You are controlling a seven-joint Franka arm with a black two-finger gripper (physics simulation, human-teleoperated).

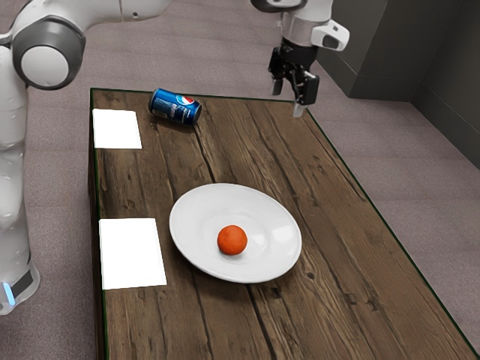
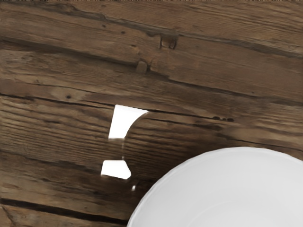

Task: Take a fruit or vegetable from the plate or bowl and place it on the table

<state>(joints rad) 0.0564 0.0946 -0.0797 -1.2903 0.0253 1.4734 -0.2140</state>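
Arm segments point(image 1: 10, 157), white with a dark grey joint, rise at the exterior view's left beside the wooden counter point(image 1: 360, 285). Along that side of the counter two white rectangles lie flat, a farther one point(image 1: 116, 129) and a nearer one point(image 1: 132, 253). Next comes a blue Pepsi can point(image 1: 175, 108) on its side, close to the far edge. Around the middle sits a round white plate point(image 1: 187, 234), and the round orange-red fruit point(image 1: 232, 240) rests on it near the centre, touched by nothing else. Farther right, the black hand point(image 1: 288, 99) hangs up in the air by the counter's far corner, well apart from the fruit; it is released, its two fingers spread with nothing between them. In the wrist view, two small white patches, point(image 2: 124, 122) and point(image 2: 115, 169), show on the wood beside the plate's rim.
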